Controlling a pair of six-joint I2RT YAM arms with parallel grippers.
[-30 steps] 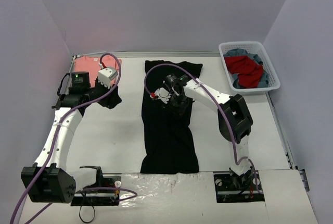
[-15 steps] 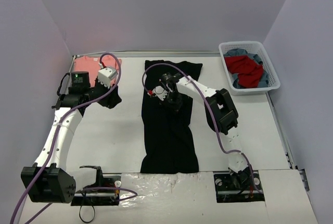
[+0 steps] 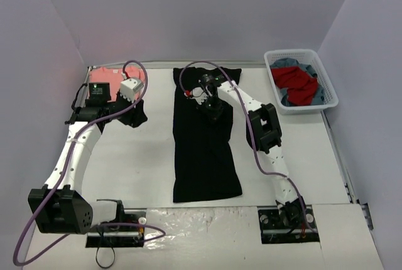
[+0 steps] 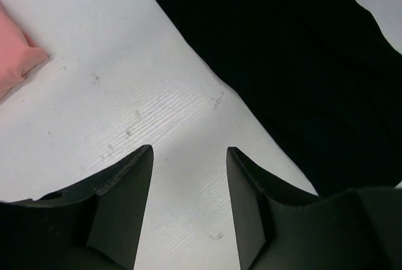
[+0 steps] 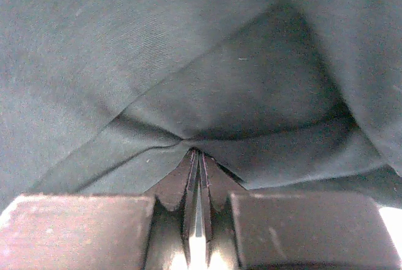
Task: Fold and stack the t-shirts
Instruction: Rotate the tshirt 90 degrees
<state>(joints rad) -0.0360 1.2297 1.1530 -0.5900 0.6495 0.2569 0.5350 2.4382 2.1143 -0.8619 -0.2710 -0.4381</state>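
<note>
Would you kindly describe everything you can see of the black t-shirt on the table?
The black t-shirt is soft, plain, matte cloth. It lies flat on the white table as a long narrow strip, apparently folded lengthwise, running from near the far edge toward the near side. No print shows. The right gripper is shut on a pinch of cloth in its far half, drawing creases toward the fingertips. The open left gripper hovers beside its left edge, not touching.

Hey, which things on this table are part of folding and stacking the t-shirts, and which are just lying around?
Job: black t-shirt, pinched by the right gripper; salmon-pink t-shirt, far left corner.
Also part of the job: white basket, far right, holding red and blue clothes.
</note>
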